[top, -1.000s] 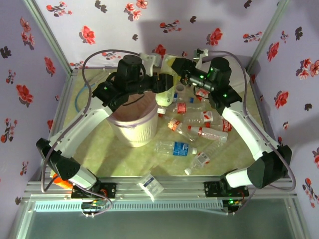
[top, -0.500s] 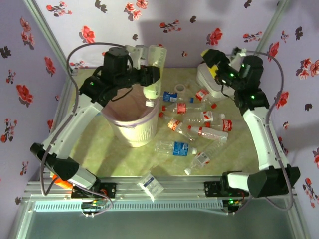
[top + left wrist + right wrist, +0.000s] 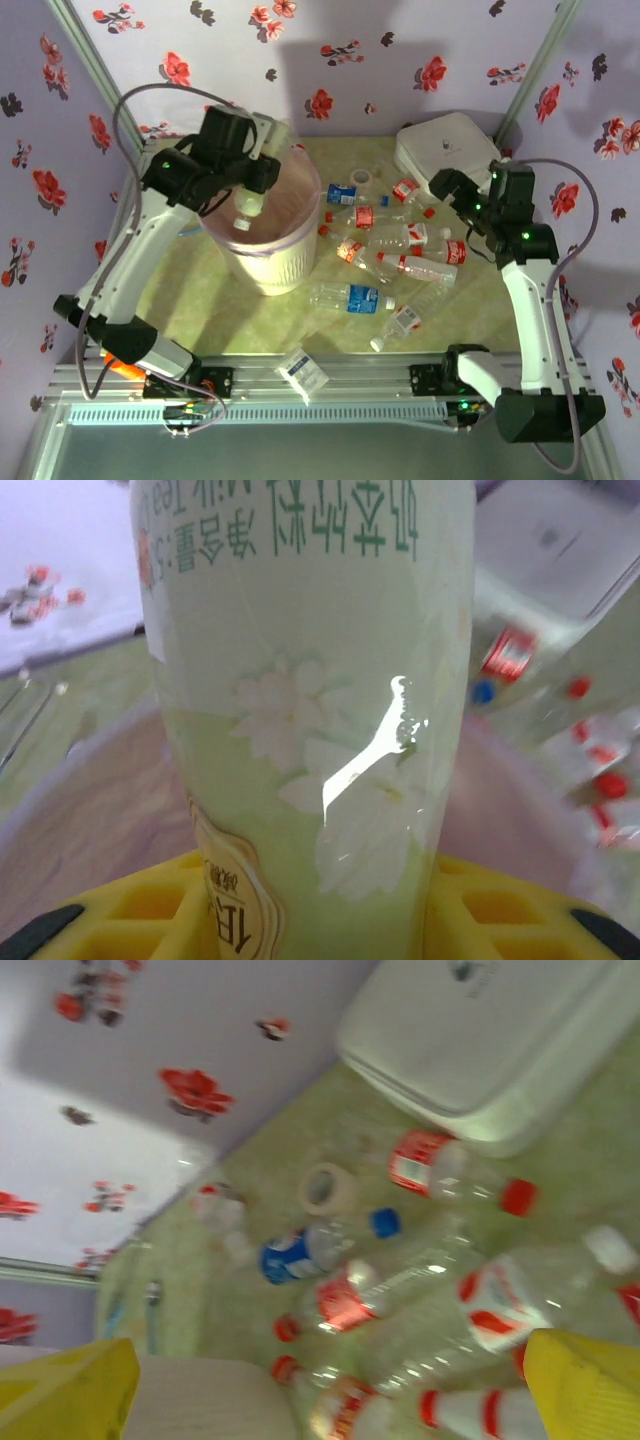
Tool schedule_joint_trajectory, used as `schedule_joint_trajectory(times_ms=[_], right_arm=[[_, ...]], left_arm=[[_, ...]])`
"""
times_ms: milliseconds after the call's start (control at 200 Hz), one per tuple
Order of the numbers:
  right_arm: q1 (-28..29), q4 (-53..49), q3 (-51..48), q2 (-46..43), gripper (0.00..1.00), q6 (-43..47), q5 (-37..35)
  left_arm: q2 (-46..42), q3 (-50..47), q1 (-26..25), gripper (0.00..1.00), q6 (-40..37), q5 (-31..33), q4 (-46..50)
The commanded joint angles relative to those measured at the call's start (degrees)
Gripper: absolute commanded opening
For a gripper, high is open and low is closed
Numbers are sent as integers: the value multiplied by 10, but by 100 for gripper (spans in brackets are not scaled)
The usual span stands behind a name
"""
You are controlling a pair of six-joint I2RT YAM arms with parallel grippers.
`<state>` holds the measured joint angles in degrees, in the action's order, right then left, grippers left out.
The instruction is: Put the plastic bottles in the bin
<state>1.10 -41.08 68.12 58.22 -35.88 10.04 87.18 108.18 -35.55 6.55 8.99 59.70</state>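
While left gripper (image 3: 252,185) clamps a green-label bottle (image 3: 300,730) neck-down, I see the bin (image 3: 268,268) right beneath it. Right gripper (image 3: 443,186) fingers are wide apart and hold nothing, loose bottles (image 3: 400,240) just ahead of it.

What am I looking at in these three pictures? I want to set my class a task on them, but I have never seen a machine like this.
This is a robot with two arms bolted to the near edge of a table. Each arm ends in a two-fingered hand. The wide picture comes from a camera fixed above and behind the arms. The other two come from small cameras on the wrists, and the yellow shapes at their edges are the fingers.

The left hand grips a bottle over the bin. The right hand is open and empty. More bottles lie on the table, with a white box behind them and a small packet at the near edge.
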Motion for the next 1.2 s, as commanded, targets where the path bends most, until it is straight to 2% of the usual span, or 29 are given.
schedule_joint_trajectory(times_ms=[0,295,690,1010,1195], right_arm=[[-2,-66,-20,-12,99,43,-66],[-2,-43,-50,-10,99,34,-71],[-3,-26,-74,-20,99,35,-74],[-6,-31,-78,-42,99,36,-95],[-13,-37,-87,-59,99,33,-106]], left_arm=[[7,-38,-16,0,-64,45,46],[25,-128,-29,0,-102,51,29],[78,-180,-22,0,-111,-21,-4],[114,-252,-9,0,-104,-52,-68],[115,-317,-1,0,-92,-52,-149]])
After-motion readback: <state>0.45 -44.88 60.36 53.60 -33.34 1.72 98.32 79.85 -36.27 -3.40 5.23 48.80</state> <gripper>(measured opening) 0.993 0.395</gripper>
